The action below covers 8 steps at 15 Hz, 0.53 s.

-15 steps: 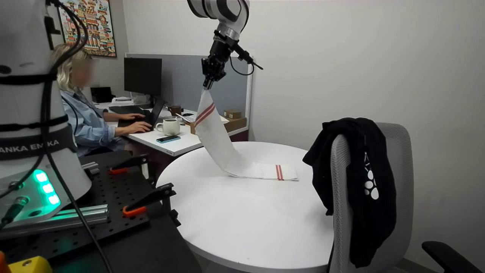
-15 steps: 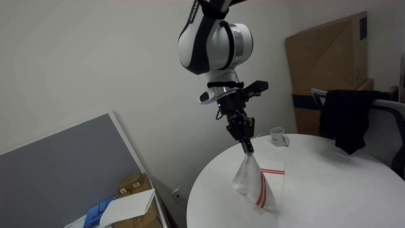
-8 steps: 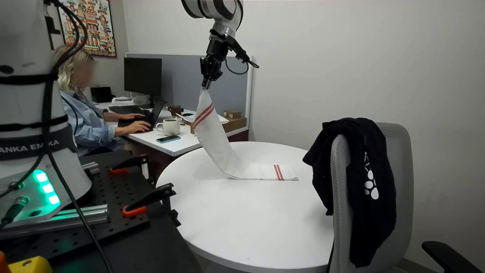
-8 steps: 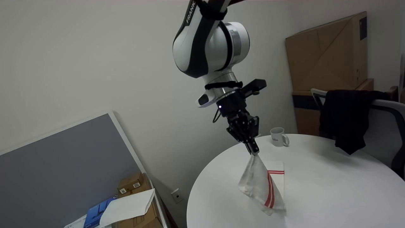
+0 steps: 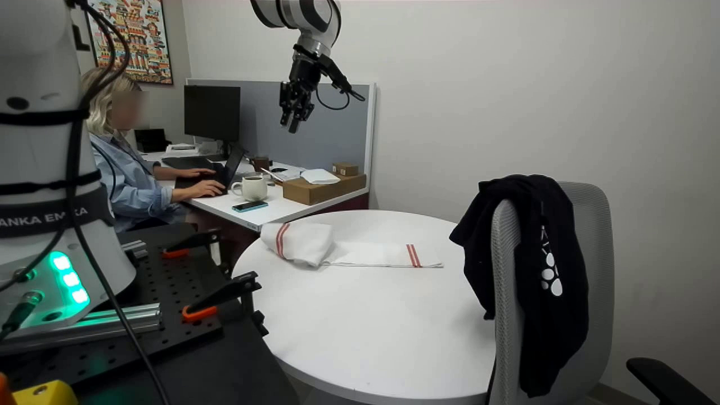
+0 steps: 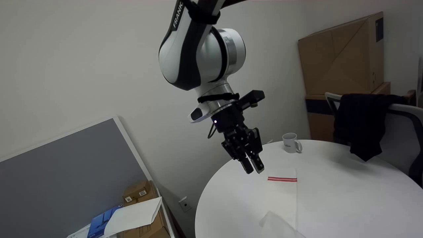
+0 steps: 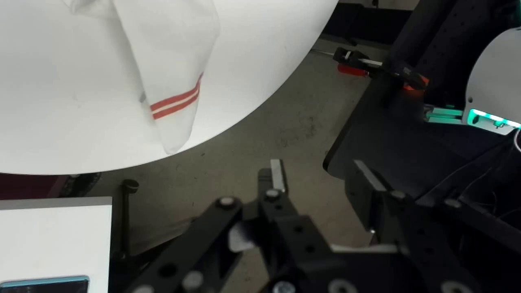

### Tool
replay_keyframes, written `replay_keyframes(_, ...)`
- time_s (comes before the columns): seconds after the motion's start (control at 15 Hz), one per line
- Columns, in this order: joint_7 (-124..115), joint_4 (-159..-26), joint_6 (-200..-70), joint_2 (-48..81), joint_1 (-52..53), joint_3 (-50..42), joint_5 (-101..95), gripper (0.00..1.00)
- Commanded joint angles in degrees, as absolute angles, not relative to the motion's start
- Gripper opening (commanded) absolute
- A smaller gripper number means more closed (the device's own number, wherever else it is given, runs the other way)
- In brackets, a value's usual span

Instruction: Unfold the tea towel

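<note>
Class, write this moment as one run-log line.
gripper: open, empty | towel: on table, one end rumpled, other flat | unfolding: seemingly unfinished

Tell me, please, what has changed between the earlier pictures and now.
The gripper has opened, let go of the towel and shifted left in both exterior views. The towel's raised end has dropped onto the table. The towel's flat end, the mug on the table and the chair stayed put.
</note>
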<state>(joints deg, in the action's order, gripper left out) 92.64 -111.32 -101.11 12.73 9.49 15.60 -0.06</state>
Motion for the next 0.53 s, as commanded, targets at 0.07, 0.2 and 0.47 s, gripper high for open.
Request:
replay_keyframes(0.07,92.1,-113.64,-102.37,9.76,9.73,15.03,1.09,0.82)
replay_keyframes(0.2,91.1,-114.4,-103.69,8.92,9.54,14.68,1.38,0.96)
replay_keyframes(0.47,83.33,-113.98,-108.53,8.57,8.47,12.73,3.64,1.0)
